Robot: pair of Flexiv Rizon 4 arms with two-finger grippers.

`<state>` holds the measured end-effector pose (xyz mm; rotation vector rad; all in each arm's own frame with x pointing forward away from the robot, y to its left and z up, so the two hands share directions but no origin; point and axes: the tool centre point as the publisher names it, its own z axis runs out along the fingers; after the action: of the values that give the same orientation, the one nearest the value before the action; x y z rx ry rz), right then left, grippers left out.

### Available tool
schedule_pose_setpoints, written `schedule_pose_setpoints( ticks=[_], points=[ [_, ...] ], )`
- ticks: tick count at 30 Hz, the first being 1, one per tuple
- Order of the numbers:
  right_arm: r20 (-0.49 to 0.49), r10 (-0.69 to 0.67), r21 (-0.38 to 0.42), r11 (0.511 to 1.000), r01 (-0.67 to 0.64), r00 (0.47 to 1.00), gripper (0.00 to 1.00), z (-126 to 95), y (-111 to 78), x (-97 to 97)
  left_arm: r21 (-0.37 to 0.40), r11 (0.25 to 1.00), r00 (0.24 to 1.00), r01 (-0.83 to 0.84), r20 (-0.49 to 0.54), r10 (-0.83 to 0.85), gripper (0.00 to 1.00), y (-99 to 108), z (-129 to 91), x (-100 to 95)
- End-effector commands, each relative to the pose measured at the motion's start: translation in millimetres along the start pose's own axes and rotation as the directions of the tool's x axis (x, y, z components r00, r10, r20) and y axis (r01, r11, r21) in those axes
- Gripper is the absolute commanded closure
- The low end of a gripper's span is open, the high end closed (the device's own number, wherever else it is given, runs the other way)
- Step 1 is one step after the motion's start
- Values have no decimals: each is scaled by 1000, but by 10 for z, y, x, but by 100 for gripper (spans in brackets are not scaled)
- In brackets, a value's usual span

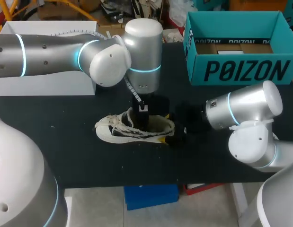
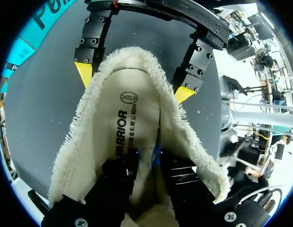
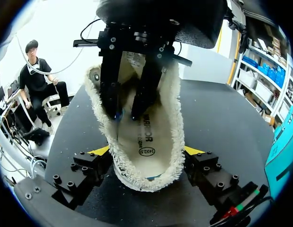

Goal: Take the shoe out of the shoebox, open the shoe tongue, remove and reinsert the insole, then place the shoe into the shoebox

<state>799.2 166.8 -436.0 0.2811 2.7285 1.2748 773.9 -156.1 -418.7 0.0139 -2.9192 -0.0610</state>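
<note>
Far left, a white box point(image 1: 42, 82) sits on the table point(image 1: 66, 142), well clear of the action. The left arm comes in over it and drops the left claw point(image 2: 145, 165) straight down into the shoe point(image 1: 119, 132), onto the insole point(image 2: 137, 123). It is not yet pinching that insole.

The shoe lies mid-table, outside the box, toe to the left. It looks light and floppy, with a fleecy collar point(image 2: 80, 137) that will give under pressure. The insole seems thin and bendy, so its heel edge is probably the best place to grip it.

At the heel, the right claw point(image 3: 147, 151) clamps the shoe from both sides. That leaves little room inside the opening, and the loose laces point(image 1: 115, 124) could snag. Far right, the teal shoebox point(image 1: 241, 71) stands open and well apart.
</note>
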Motion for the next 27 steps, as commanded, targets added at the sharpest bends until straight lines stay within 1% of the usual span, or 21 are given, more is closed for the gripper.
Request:
schedule_pose_setpoints(
  ticks=[1, 4, 6, 11, 13, 14, 18, 24, 27],
  points=[
    [3, 2, 2, 1000, -2, 1000, 100, -1, -21, -8, -60, 998, 996, 18, 83, -13, 68, -1, 164, 68],
    [3, 2, 2, 1000, -2, 1000, 100, -1, -21, -8, -90, 995, 988, 35, 152, -21, 65, 47, 182, 57],
    [3, 2, 2, 1000, -2, 1000, 100, -1, -21, -8, -105, 993, 975, 49, 221, -25, 65, 73, 186, 41],
    [3, 2, 2, 1000, -2, 1000, 100, -1, -21, -8, -91, 995, 944, 49, 328, -17, 65, 95, 183, 26],
    [3, 2, 2, 1000, -2, 1000, 100, -1, -21, -8, -98, 994, 924, 51, 381, -10, 64, 87, 195, 15],
    [3, 2, 2, 1000, -2, 1000, 100, -1, -21, -8, -114, 992, 912, 50, 410, 2, 64, 74, 216, 6],
    [3, 2, 2, 1000, -2, 1000, 100, -1, -21, -8, -143, 988, 876, 50, 481, 25, 65, 44, 327, -47],
    [3, 2, 2, 1000, -2, 1000, 100, -1, -21, -8, -142, 988, 830, 64, 558, 26, 66, 95, 442, -181],
    [3, 2, 2, 1000, -2, 1000, 100, -1, -21, -8, -137, 988, 808, 66, 588, 27, 65, 141, 483, -266]
  ],
)
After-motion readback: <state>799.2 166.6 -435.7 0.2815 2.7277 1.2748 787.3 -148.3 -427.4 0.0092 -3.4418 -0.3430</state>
